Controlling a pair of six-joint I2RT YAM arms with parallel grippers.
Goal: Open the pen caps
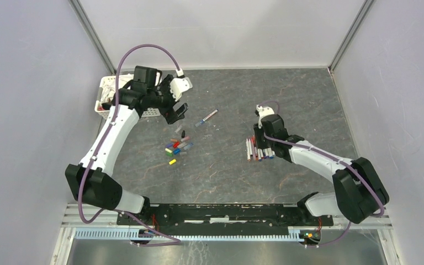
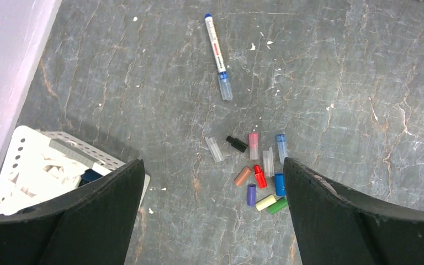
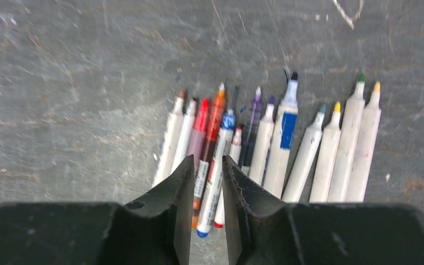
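Small coloured pen caps (image 2: 259, 176) lie clustered mid-table, with a lone pen (image 2: 217, 55) beyond them. Well to the right lies a row of pens (image 3: 270, 143). The left gripper (image 2: 210, 182) hovers wide open and empty. The right gripper (image 3: 207, 163), nearly closed, sits over the row; whether it grips is unclear. The table (image 1: 226, 182) is grey and stone-patterned, with a white basket (image 1: 104, 91) at its left and pale walls (image 1: 33, 83) around.

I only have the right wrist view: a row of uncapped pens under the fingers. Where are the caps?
Observer: The pen caps lie clustered on the table near the left gripper, apart from the pens in your row.
Operator: Any pen outside my row?
Observer: One lone pen lies beyond the caps, a clear cap seemingly on its end.
Operator: Is the left arm busy?
Observer: No, its jaws stand wide open and empty, beside a white basket.
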